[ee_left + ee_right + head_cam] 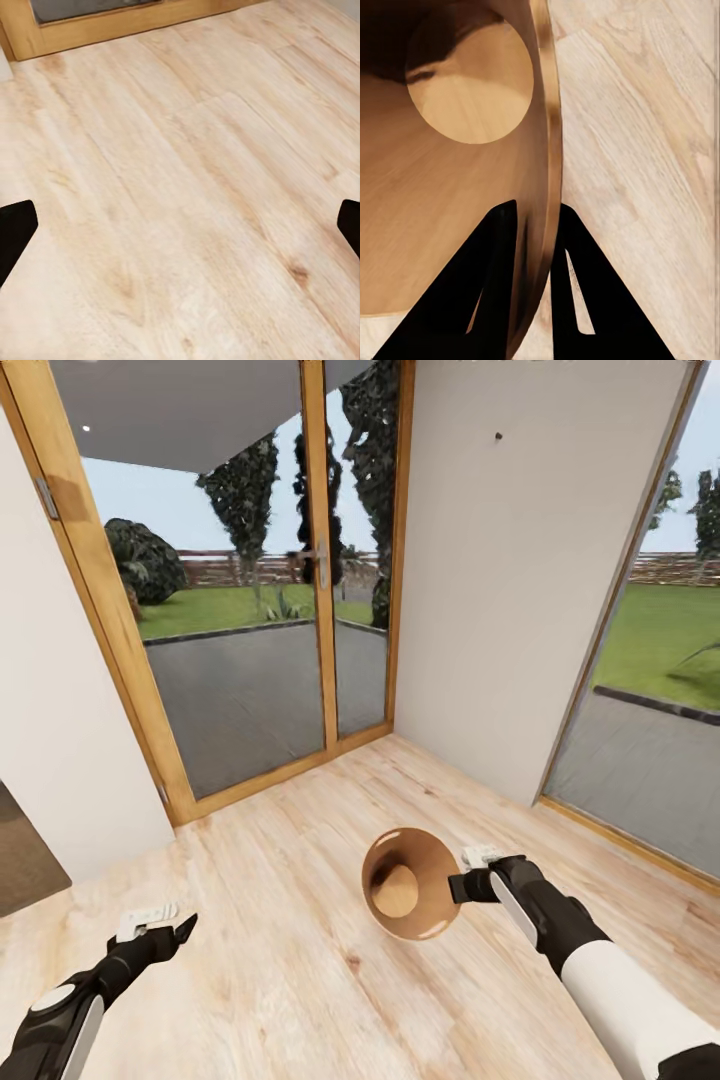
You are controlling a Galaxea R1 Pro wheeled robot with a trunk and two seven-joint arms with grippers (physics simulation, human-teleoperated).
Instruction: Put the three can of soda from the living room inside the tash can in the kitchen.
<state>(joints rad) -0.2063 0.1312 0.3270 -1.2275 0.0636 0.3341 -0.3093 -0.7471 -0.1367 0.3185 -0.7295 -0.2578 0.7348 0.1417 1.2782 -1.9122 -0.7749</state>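
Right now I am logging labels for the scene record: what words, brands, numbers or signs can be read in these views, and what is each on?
None: no readable text in any view.
The trash can, held by its rim in the right gripper, has a plain copper inside with no label.
The left gripper is open and bare of markings.
The wood floor, white wall and glass door carry no writing.

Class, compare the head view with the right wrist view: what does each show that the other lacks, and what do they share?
Head view alone: wood-framed glass doors, the garden lawn, and the left claw over the floor. Right wrist view alone: one finger inside the bin's wall, the other outside. Both: the round copper-lined trash bin held by the right claw, and pale wood floor.
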